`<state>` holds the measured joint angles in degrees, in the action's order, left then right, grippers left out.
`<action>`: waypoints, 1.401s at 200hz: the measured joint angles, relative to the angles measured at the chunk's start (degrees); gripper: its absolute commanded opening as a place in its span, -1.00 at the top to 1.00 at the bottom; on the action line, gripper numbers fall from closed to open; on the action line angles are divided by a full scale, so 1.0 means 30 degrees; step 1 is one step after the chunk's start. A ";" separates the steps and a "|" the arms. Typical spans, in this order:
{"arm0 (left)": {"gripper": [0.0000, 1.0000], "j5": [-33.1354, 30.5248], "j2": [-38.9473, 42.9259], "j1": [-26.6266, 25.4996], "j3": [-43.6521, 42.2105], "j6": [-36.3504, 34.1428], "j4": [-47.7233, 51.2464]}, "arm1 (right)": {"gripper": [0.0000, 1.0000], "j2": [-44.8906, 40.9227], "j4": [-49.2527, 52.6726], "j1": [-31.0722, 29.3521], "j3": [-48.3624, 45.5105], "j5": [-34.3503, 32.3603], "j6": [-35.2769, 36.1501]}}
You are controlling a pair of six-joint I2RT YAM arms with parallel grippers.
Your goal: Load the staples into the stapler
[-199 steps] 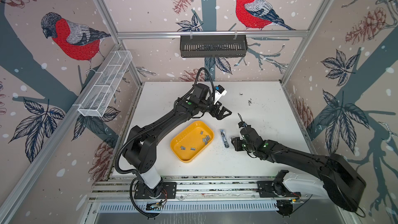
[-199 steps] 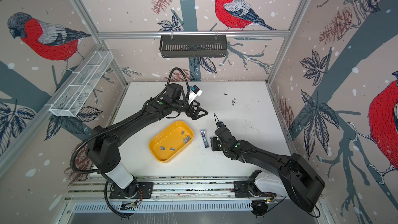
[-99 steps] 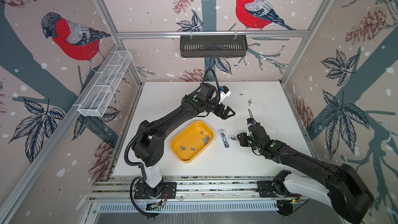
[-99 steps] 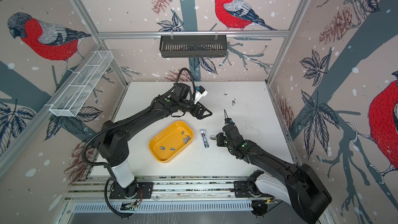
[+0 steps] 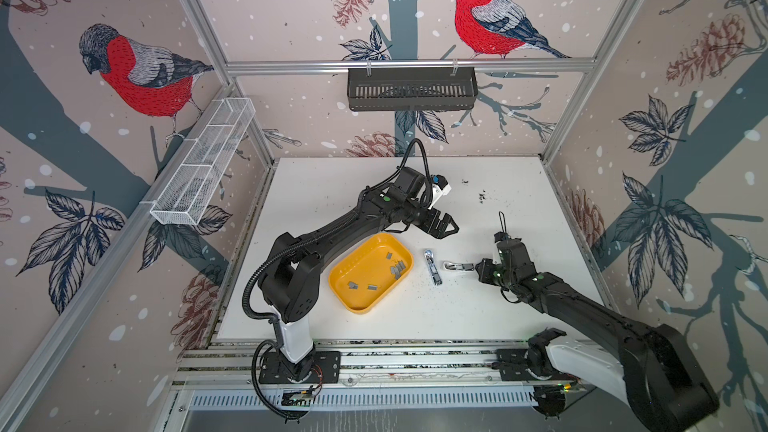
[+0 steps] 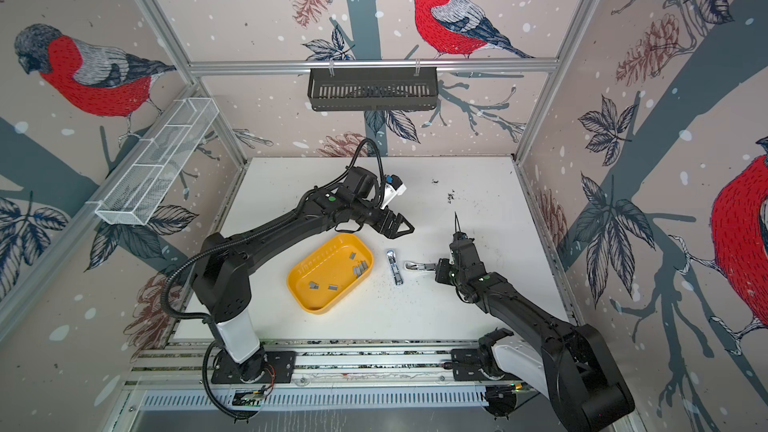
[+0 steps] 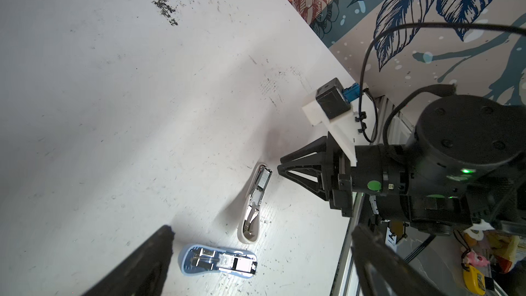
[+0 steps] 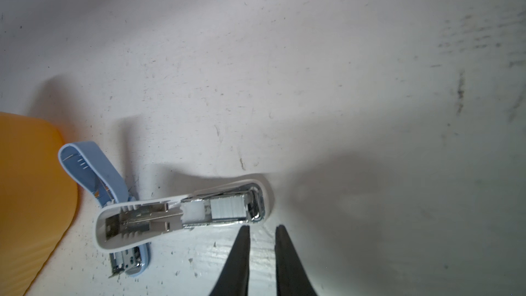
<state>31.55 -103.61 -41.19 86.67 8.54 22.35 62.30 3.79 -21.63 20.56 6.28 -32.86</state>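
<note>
A blue stapler (image 5: 432, 268) (image 7: 217, 263) lies opened on the white table. Beside it lies an opened white stapler (image 5: 456, 266) (image 6: 415, 265) (image 8: 182, 217), with a pale ribbed strip in its metal channel. Several grey staples (image 5: 397, 270) (image 6: 360, 268) rest in the yellow tray (image 5: 361, 307) (image 6: 320, 307). My right gripper (image 5: 473, 266) (image 6: 432, 267) (image 8: 262, 227) hovers just off the white stapler's front end, its fingers a narrow gap apart with nothing between them. My left gripper (image 5: 451, 228) (image 6: 405, 228) (image 7: 262, 230) hangs wide open behind both staplers, holding nothing.
A black basket (image 5: 411, 89) hangs on the back rail and a white wire basket (image 5: 203, 176) on the left wall. Dark specks (image 5: 482, 195) mark the table toward the back right. The right wall (image 7: 398, 38) runs close behind my right arm.
My right gripper has drawn back to the right, leaving the white stapler lying on the table, and its fingers have narrowed. My left gripper has drifted slightly right and forward, still open.
</note>
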 measured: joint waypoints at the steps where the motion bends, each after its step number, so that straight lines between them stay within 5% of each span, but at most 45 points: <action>1: -0.95 0.0000 0.0000 0.0000 0.0000 0.0000 -0.0007 | 0.66 0.0022 0.0000 0.0007 0.0007 0.0015 0.0007; 280: -0.94 0.1078 0.0342 -0.0036 0.0109 -0.0845 -0.0015 | 0.89 0.2514 -0.1916 0.0051 0.0576 0.1617 0.0947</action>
<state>34.79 -102.59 -41.30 87.00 6.00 22.31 69.84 -1.96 -21.47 22.28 11.14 -30.02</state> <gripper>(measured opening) 0.975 0.056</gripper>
